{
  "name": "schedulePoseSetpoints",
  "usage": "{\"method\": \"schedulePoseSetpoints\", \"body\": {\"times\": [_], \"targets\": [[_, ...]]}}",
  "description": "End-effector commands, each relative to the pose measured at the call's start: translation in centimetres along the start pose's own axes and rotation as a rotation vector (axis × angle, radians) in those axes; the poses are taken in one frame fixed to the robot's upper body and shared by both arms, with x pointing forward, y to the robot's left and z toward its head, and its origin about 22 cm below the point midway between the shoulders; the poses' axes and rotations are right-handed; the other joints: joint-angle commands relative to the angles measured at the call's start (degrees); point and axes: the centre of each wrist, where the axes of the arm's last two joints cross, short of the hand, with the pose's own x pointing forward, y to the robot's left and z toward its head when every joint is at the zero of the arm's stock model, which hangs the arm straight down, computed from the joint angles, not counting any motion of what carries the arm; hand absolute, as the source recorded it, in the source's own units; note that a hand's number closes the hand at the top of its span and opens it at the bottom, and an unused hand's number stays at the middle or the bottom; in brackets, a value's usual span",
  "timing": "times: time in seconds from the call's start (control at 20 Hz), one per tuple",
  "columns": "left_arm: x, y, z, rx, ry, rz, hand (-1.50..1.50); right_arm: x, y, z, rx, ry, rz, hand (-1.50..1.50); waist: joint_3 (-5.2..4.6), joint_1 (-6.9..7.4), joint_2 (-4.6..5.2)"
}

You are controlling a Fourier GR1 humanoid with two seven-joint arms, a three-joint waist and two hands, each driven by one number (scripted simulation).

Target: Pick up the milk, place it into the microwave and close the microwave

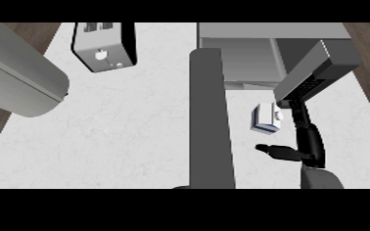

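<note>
— Milk (266, 118): where?

— On the counter (130, 127), just in front of the microwave (245, 61), below its open cavity. Not yet lifted.

— Door (213, 127)?

— Swung wide out from the microwave's front, left of the milk. Probably left open so the carton can go straight in; to be shut last.

— Right hand (311, 142)?

— Also in front of the microwave, on the milk's far side from the door. Fingers (298, 120) stretched straight toward the cavity, thumb (274, 150) stuck out sideways under the carton. Spread open, holding nothing. Just beside the milk; touching or not, impossible to tell.

— Why posed like that?

— Likely lined up to close round the carton from the side, thumb and fingers bracketing it.

— Look of the milk?

— Small boxy carton, white with blue along its edges. Upright or lying down: hard to say from above. Looks an easy shape to clasp.
</note>
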Motion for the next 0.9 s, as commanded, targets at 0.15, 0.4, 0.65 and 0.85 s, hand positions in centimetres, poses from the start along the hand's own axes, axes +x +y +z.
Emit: {"method": "schedulePoseSetpoints", "body": {"times": [0.15,0.4,0.65,0.85], "targets": [[0.4,0.3,0.8,0.001,-0.009,-0.022,-1.5,-3.0,0.5,1.1,0.002,-0.001,0.033,-1.5,-0.01,0.01,-0.01],[0.2,1.2,-0.9,-0.014,0.005,0.003,-1.5,-4.0,-0.7,-0.8,-0.016,-0.005,0.068,-1.5,0.03,0.23,0.16],[1.5,-0.7,0.4,-0.007,-0.027,0.005,-1.5,-4.6,0.7,-1.4,0.006,0.011,0.063,-1.5,0.1,0.94,0.31],[1.5,1.2,0.7,-0.021,-0.005,-0.002,-1.5,-5.1,1.1,-0.6,0.041,-0.039,0.009,1.5,0.1,1.09,0.32]]}}
